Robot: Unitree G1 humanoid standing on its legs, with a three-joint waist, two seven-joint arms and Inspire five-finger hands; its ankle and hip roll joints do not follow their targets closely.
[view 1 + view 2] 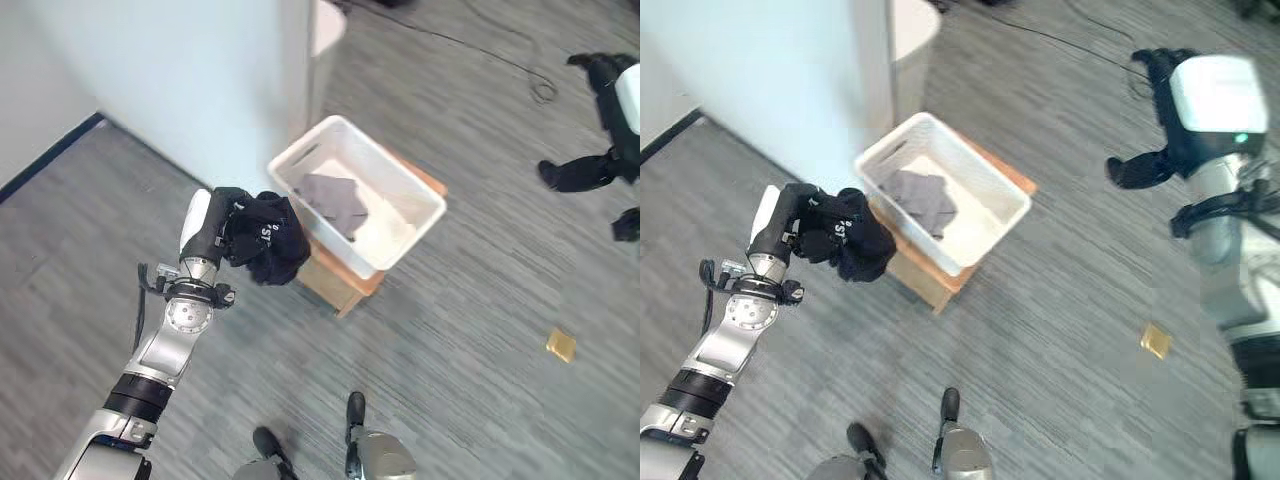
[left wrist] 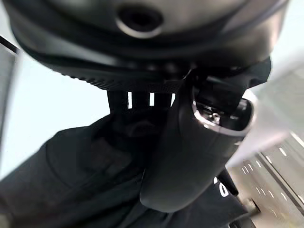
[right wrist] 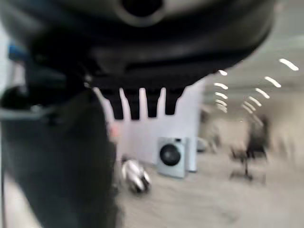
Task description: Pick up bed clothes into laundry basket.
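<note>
Beside white laundry basket [image 1: 402, 177] on wooden stool [image 1: 335, 280], my left hand [image 1: 232, 232] clutched black garment [image 1: 275, 240]; grey cloth [image 1: 335, 203] already inside. Judged best: lift over rim, then release. Right hand [image 1: 1170, 110] raised aside, relaxed, empty.

black garment [image 1: 272, 240] bunched up in left robot hand [image 1: 232, 228], held just beside white laundry basket [image 1: 425, 197] rim (not inside); grey garment [image 1: 336, 203] lies crumpled in the basket

White letters "ST" on black garment [image 1: 270, 238]
</note>
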